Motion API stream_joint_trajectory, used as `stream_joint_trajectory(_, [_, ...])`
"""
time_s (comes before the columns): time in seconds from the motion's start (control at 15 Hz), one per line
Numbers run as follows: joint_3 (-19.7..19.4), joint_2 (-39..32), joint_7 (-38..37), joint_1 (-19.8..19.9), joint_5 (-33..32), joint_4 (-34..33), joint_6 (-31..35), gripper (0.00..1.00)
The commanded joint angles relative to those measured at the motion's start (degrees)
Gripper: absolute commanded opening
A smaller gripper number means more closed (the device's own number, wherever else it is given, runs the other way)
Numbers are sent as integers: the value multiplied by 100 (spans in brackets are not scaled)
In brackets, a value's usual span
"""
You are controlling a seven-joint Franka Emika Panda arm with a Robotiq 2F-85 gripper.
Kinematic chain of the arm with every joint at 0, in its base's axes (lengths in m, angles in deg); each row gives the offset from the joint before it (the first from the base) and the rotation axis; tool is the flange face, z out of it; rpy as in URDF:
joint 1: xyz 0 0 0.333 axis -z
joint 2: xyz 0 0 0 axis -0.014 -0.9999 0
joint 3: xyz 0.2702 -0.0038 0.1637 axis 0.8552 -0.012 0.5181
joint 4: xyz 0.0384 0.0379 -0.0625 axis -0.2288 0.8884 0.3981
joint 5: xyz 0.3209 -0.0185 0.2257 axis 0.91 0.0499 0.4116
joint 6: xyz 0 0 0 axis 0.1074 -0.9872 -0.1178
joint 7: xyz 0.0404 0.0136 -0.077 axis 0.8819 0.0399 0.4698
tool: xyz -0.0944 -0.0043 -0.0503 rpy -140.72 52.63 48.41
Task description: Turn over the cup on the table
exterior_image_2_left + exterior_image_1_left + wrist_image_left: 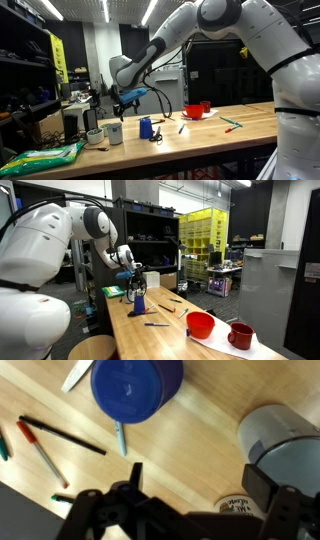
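On table (190,450), cup (135,388) near grey cylinder (282,440); fingers (262,485) spread, empty; label (236,506) unreadable.

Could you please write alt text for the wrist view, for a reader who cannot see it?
Looking straight down, the open gripper hovers above a light wood table, with a blue cup at the top edge beyond its fingers. A pale grey container stands at the right, and several pens lie at the left.
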Motion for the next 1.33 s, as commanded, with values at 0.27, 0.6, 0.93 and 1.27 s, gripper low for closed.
stream_joint_trajectory(0.27, [-188,665,-1215,-76,-596,1160,423,100])
stream_joint_trajectory(0.6, [-192,996,-1432,73,-1008,1261,343,100])
stream_joint_trajectory(0.93, [-43,1246,-1558,299,-756,1573,333,100])
stream_joint_trajectory(1.27, [179,1340,-1507,529,-193,1948,634,100])
